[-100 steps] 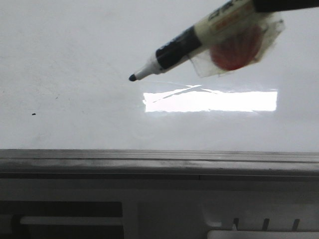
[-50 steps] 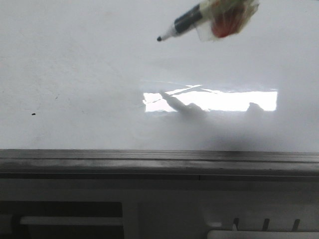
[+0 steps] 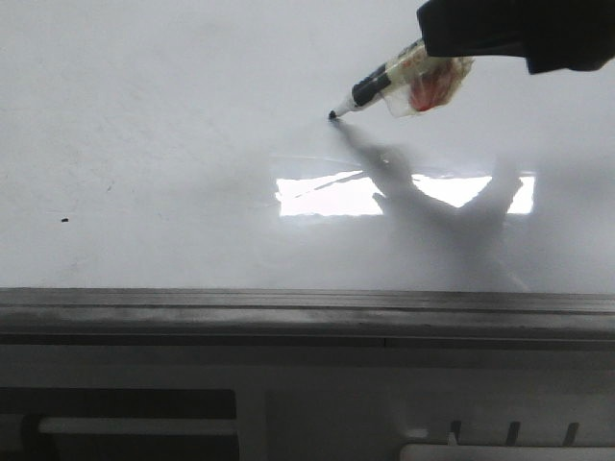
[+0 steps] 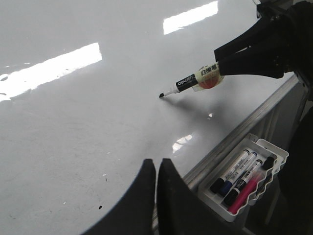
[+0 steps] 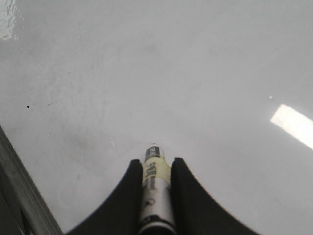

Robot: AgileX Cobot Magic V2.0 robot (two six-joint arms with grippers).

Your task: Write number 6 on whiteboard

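From the front, we see our right hand (image 3: pixel 437 69) holding a marker (image 3: pixel 384 88), its black tip touching the whiteboard (image 3: pixel 154 144). No number 6 shows on it.

In the left wrist view, our left hand (image 4: pixel 157 172) is pressed shut and holds nothing. A tray (image 4: pixel 276 157) of markers sits beside the board.

In the right wrist view, the fingers (image 5: pixel 132 183) squeeze the marker.

Both hands are showing matte black, smooth curved fingers tapering to tips: the left hand (image 4: pixel 156 169), the right hand (image 5: pixel 155 169).
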